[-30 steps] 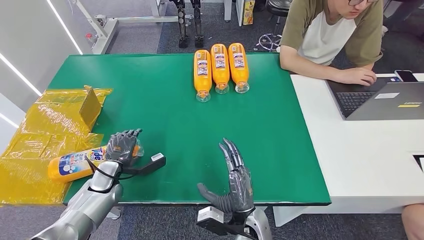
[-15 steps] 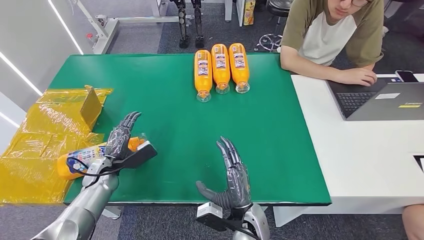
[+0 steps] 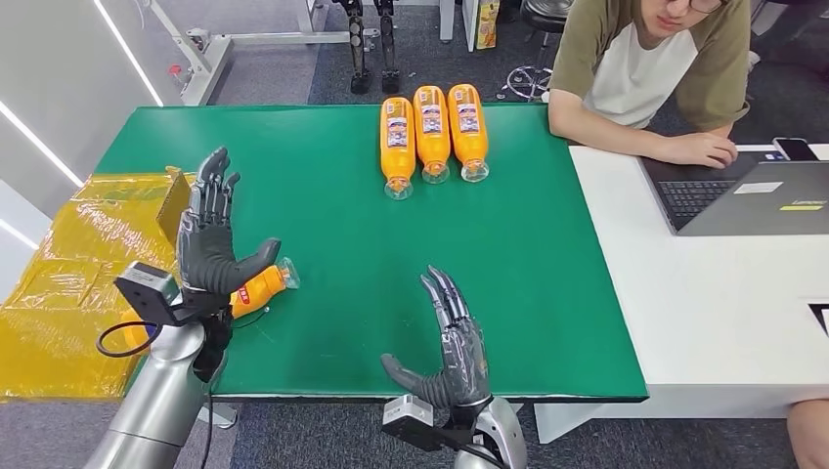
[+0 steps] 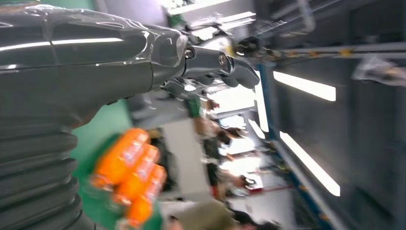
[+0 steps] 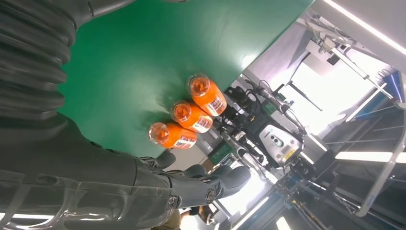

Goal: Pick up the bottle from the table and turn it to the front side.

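An orange bottle [image 3: 258, 289] lies on its side on the green table [image 3: 323, 225] near the front left, cap end pointing right; my left wrist hides its body. My left hand [image 3: 208, 233] is raised above it with the fingers spread upward, the thumb out and nothing in it. In the left wrist view the left hand [image 4: 143, 57] is also empty. My right hand [image 3: 453, 344] hovers open over the table's front edge, fingers pointing away from me; the right wrist view shows the right hand [image 5: 158, 184] with nothing in it.
Three orange bottles [image 3: 430, 132] lie side by side at the table's far edge, seen also as orange bottles [image 5: 189, 117] and blurred bottles [image 4: 130, 177]. Cardboard covered in yellow tape lies over the left end. A person [image 3: 645, 68] works on a laptop [image 3: 753, 195] at the white table on the right.
My left hand has come off the bottle and risen, its fingers now spread upward. The bottle's visible end lies further right than before. The right hand has barely moved.
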Controlling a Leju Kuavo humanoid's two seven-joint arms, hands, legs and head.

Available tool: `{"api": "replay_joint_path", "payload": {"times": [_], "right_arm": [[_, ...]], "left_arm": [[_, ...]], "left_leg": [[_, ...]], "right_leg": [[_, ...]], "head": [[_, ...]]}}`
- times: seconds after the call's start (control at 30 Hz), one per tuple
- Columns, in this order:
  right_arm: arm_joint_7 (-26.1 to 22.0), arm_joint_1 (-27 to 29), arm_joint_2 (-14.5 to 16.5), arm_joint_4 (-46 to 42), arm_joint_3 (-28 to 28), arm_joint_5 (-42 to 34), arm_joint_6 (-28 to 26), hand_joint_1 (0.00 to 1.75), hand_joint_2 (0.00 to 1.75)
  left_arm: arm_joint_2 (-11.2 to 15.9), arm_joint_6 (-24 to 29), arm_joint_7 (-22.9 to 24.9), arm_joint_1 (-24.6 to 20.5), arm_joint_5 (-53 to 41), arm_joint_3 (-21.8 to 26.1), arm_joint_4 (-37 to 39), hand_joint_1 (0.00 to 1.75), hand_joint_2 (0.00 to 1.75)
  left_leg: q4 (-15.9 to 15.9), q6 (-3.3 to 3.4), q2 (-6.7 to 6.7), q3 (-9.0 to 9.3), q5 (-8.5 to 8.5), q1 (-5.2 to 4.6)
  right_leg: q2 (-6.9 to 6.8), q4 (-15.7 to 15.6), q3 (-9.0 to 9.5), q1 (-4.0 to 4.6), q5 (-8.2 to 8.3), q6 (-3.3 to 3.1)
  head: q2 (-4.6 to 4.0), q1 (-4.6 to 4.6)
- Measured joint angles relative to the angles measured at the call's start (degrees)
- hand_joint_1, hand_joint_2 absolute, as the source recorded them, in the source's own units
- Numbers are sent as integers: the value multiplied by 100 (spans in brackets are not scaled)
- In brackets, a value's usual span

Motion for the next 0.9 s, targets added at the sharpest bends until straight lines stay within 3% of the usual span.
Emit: {"api": "replay_joint_path", "payload": {"times": [0.2, 0.43, 0.67, 0.9], "right_arm": [[117, 29, 39, -112, -7, 146, 19, 0, 175], [159, 197, 85, -332, -61, 115, -22, 0, 175], [-340, 253, 195, -356, -148, -1091, 38, 0, 175], [-1003, 193, 313, -330, -212, -2181, -85, 0, 175]], "left_arm": [[-221, 119, 0, 135, 104, -70, -1197, 0, 175], [-975, 956, 1, 262, 269, -30, -1706, 0, 175], [-1692, 1454, 1, 710, 369, 83, -2143, 0, 175], [-1973, 2237, 1, 1064, 174, 95, -2290, 0, 175]], "left_leg": [[2, 1, -4, 1, 1, -1], [2, 2, -6, 0, 0, -1], [2, 5, -5, -1, -4, -1], [1, 5, -4, 0, -4, 1]], "right_leg": [[-5, -3, 2, 0, 1, 0], [-9, -4, 5, -1, 1, 1], [-8, -5, 4, -1, 0, 2], [-8, -4, 4, 0, 0, 2]], "head": [[-1, -1], [0, -1], [0, -1], [0, -1]]}}
